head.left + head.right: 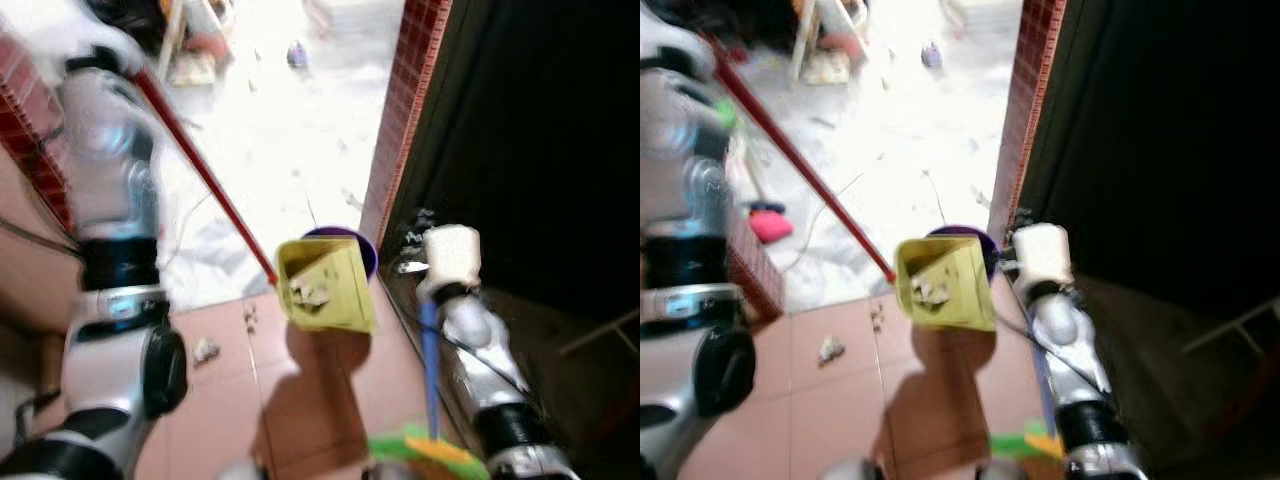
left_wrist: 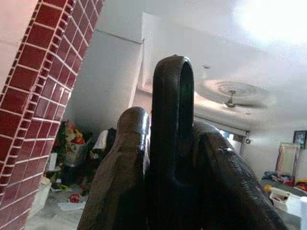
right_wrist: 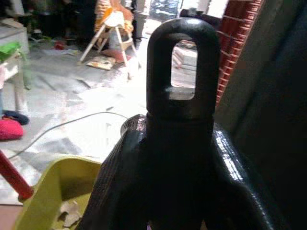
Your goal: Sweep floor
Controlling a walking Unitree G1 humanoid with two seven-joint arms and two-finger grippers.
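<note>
A yellow dustpan [image 1: 325,285] holding scraps of litter hangs tilted over a purple bin [image 1: 350,240]. Its long red handle [image 1: 200,170] runs up and left to my raised left gripper [image 2: 171,129], which is shut on the handle's black looped end [image 2: 172,96]. My right gripper [image 3: 180,143] is shut on the black looped top of a broom [image 3: 182,72]. The broom's blue shaft [image 1: 430,360] drops along my right arm to a green and yellow head [image 1: 420,448] near my feet.
Bits of litter [image 1: 205,350] lie on the brown tiles beside the dustpan. A red brick pillar [image 1: 405,110] and a dark doorway [image 1: 540,150] stand on the right. Beyond lie a bright littered floor, a cable [image 1: 820,215], a red slipper [image 1: 770,225] and a stool [image 3: 115,33].
</note>
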